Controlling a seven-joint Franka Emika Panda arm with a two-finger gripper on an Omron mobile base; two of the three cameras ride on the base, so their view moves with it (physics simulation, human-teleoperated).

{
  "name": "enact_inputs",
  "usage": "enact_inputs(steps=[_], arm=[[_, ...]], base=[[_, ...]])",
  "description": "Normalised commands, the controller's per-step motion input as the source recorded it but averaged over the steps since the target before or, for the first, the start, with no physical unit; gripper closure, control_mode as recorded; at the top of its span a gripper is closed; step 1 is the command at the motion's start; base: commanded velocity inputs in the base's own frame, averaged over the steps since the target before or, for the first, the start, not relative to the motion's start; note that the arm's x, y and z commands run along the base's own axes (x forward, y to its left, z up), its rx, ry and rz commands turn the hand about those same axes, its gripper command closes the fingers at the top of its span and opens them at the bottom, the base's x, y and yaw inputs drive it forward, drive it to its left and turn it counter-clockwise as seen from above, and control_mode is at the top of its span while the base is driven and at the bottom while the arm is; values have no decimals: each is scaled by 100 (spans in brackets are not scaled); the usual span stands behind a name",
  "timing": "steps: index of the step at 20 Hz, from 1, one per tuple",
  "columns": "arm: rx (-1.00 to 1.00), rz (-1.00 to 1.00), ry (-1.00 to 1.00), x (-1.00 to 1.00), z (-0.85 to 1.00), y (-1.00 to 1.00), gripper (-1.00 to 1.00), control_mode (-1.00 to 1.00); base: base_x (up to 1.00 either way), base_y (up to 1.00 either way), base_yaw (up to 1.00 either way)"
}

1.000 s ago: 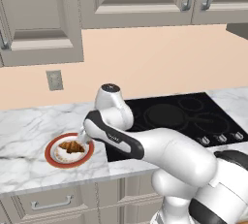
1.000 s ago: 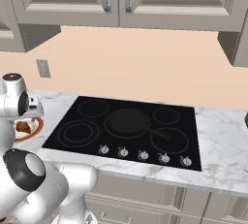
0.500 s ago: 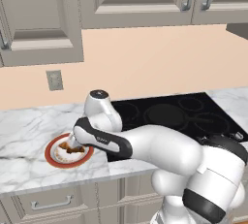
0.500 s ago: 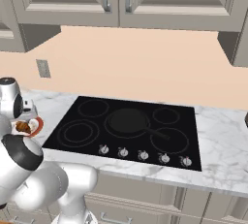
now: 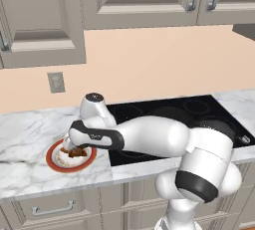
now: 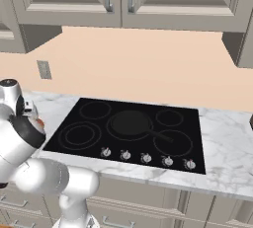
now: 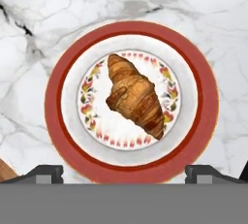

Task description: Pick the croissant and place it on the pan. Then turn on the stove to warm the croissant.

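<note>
The arm covered part of the plate (image 5: 55,157) and most of the croissant (image 5: 75,152); the stove (image 6: 89,123) knobs' settings were too small to read

Croissant (image 7: 135,96): small golden-brown crescent w/ ridged layers, lying flat at the centre of a white plate (image 7: 68,103) w/ red rim, one tip toward the plate's top edge in hand view, other toward lower right. Pan (image 6: 130,123): shallow, round, dark, empty, sits on the centre burner of the stove (image 6: 79,119), thin handle angled toward the front-right knobs. Stove: glossy black glass cooktop set in the marble counter, grey burner rings, five silver knobs along its front edge.
</note>
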Motion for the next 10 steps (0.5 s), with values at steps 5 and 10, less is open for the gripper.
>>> enact_inputs(steps=[5, 10], arm=[[0, 0, 1, 18, -18, 33, -100, -100], [-2, 0, 0, 6, -13, 26, -100, -100]], base=[[0, 0, 0], [0, 0, 0]])
